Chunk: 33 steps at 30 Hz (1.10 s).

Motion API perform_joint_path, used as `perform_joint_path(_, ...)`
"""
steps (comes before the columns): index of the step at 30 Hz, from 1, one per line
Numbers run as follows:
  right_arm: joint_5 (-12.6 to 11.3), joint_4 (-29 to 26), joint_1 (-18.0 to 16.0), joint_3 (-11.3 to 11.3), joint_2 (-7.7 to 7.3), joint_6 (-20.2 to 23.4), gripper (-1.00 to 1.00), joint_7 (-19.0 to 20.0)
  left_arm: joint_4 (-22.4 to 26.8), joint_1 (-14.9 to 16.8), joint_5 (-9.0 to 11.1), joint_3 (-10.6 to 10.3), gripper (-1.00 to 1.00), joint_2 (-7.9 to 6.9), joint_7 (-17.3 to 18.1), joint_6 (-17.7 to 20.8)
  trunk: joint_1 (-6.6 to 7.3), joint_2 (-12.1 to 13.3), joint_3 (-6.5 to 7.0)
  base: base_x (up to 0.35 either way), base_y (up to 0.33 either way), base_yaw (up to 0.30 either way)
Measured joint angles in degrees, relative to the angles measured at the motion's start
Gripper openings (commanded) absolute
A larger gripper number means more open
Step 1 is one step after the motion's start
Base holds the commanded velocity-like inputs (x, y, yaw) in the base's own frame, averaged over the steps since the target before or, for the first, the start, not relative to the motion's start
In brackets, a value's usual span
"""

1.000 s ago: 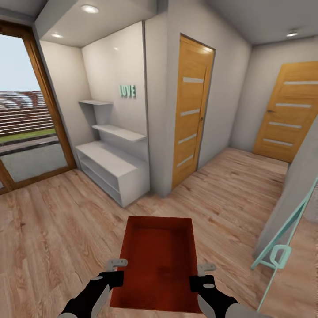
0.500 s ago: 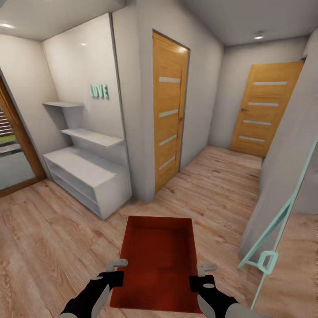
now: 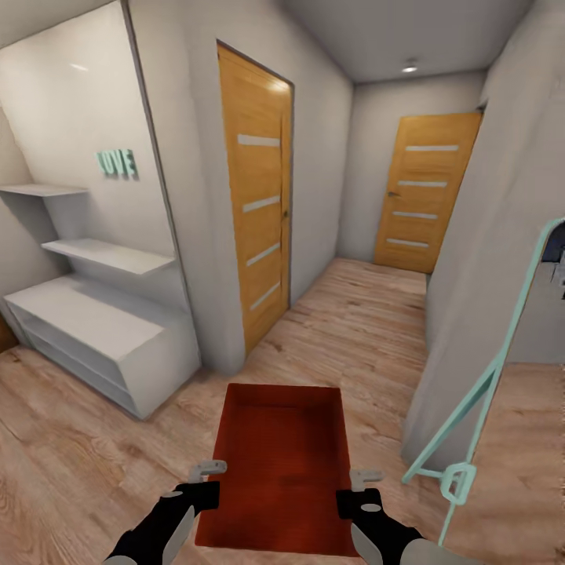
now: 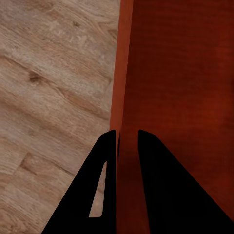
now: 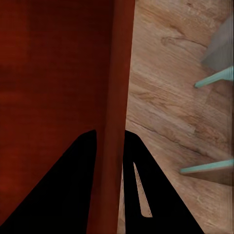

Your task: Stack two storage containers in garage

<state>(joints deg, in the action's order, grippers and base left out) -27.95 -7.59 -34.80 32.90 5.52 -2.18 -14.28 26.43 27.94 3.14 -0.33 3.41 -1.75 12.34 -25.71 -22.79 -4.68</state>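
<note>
The storage container lies between both hands, long axis pointing forward; left hand and right hand each clamp a side wall.

One orange-red storage container sits between two grippers, the left gripper and the right gripper, one at each long wall. Ahead of them stand two wooden doors, the near door and the far door (each with four pale stripes). One white shelf unit carries two wall shelves above it. One ceiling light shows.
</note>
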Motion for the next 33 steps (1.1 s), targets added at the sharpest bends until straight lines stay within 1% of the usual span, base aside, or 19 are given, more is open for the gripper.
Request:
perform_joint_path(11,-0.01,0.10,0.00,-0.04,0.04,0.00,-1.00,0.03,0.01,-0.01,-0.04,0.00,-1.00,0.00,0.00,0.09,0.00,0.00,0.00,0.324,0.000,-0.256)
perform_joint_path(33,-0.01,0.11,-0.01,-0.03,0.04,0.00,-1.00,0.05,0.03,-0.02,-0.03,0.00,-1.00,-0.01,0.00,0.11,0.00,0.00,0.00,0.324,0.000,-0.011)
